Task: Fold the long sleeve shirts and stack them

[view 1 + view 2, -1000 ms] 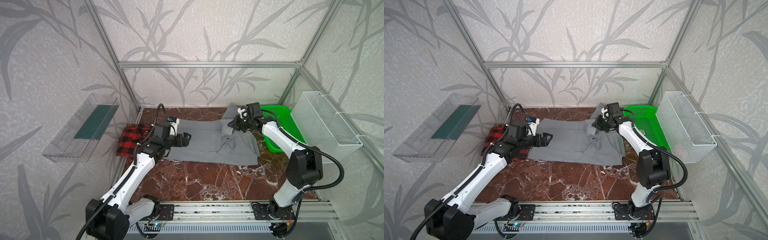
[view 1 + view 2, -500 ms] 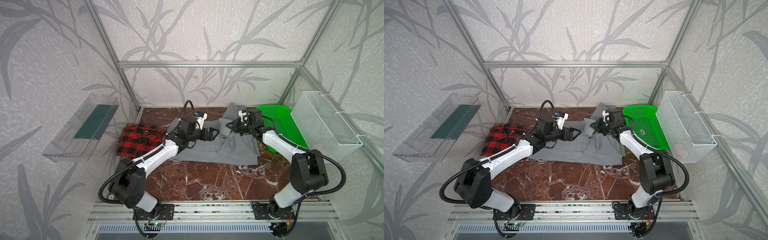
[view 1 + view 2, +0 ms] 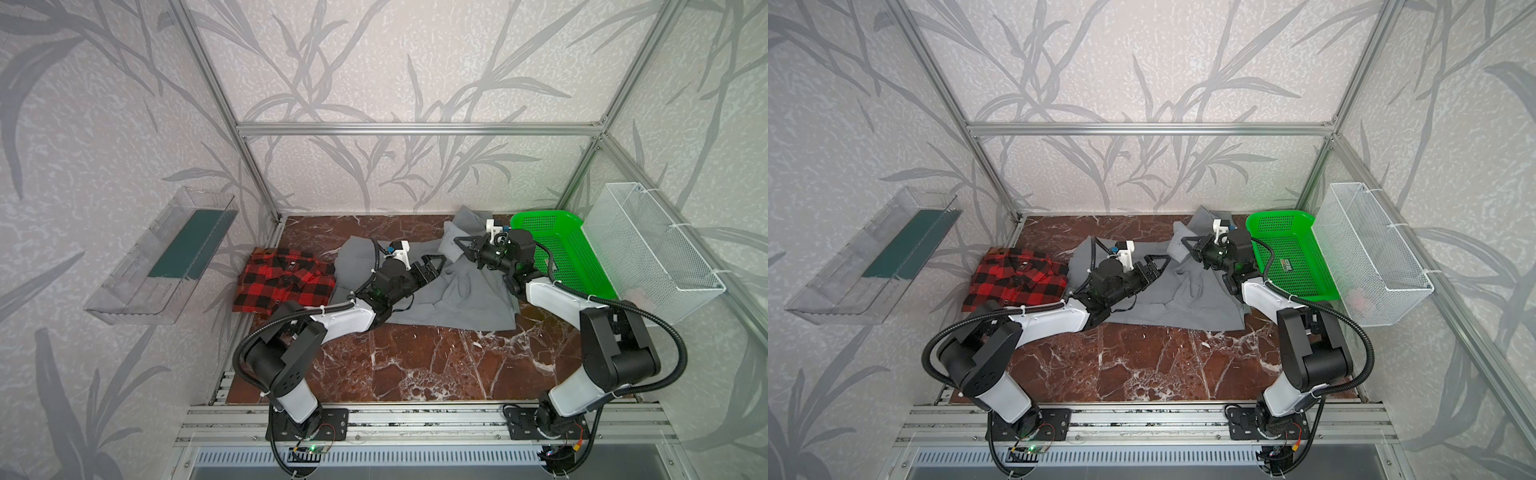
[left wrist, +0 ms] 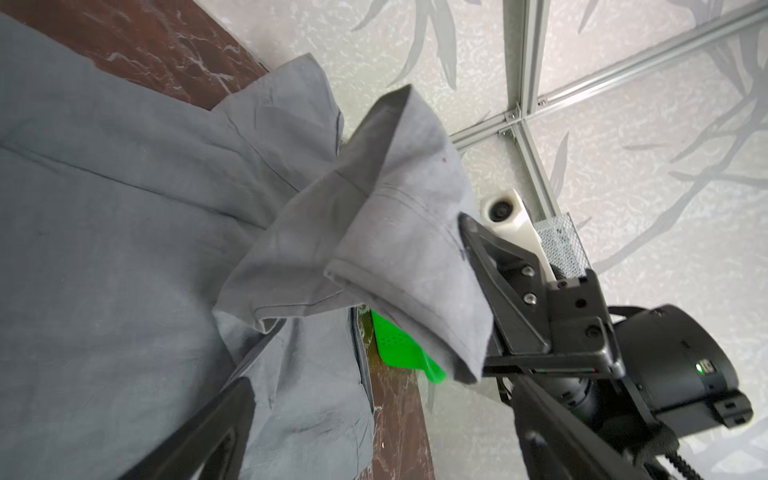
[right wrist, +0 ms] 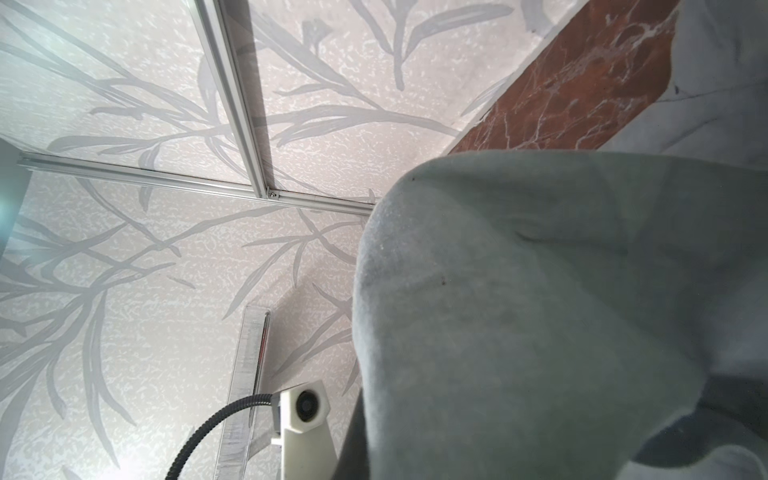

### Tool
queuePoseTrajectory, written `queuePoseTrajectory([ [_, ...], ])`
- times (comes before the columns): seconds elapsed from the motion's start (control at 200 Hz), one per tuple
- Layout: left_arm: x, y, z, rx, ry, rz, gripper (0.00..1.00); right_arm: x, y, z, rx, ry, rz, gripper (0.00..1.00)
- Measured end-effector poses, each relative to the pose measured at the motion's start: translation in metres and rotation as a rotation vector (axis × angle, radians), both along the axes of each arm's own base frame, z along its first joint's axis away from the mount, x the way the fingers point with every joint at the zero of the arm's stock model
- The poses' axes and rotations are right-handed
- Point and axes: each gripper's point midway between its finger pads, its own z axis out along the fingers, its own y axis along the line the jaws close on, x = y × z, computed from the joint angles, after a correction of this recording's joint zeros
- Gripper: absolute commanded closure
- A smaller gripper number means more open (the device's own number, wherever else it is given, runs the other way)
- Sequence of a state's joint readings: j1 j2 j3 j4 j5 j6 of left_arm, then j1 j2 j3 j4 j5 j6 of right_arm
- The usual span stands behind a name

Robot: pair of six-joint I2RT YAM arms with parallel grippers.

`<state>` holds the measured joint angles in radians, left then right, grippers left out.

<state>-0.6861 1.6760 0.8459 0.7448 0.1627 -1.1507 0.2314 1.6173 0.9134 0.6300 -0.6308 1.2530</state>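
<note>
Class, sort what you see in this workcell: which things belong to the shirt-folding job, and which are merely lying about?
Job: gray shirt, gripped by the right gripper; plaid shirt; open left gripper.
Lying about: green basket; wire basket; clear wall tray.

Place: we read this as a robot test cell in a lab.
Enclosure: an aluminium frame with leaf-printed panels boxes in the marble-look table.
Machines: we see the left arm and right arm bolted to a rail at the front.
Fittings: wire basket and clear tray hang on the walls.
</note>
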Motion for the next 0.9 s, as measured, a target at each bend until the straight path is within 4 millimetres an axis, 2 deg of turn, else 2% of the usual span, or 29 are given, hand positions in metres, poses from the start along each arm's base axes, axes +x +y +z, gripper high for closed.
queuePoseTrajectory([
  [0.26,0.017,-0.008,0.007,-0.13,-0.016,0.095,0.1,-0.008,-0.002,-0.003,0.058,-0.017,-0.006,1.0],
  [0.455,0.026,-0.026,0.006,-0.206,-0.011,0.106,0.22,-0.01,-0.002,0.001,0.081,-0.041,-0.006,1.0],
  [0.6,0.026,-0.037,0.013,-0.245,-0.011,0.096,0.34,-0.013,0.0,-0.002,0.08,-0.044,-0.001,1.0],
  [0.72,0.03,-0.042,0.023,-0.276,-0.024,0.096,0.52,-0.016,0.002,-0.004,0.078,-0.043,0.004,1.0],
  [0.82,0.034,-0.046,0.025,-0.299,-0.025,0.096,0.75,-0.017,0.002,-0.006,0.077,-0.045,0.007,1.0],
  [0.885,0.036,-0.045,0.022,-0.301,-0.021,0.1,1.0,-0.017,0.002,-0.007,0.072,-0.047,0.007,1.0],
  [0.9,0.036,-0.045,0.021,-0.301,-0.019,0.096,1.0,-0.017,0.002,-0.007,0.071,-0.048,0.007,1.0],
])
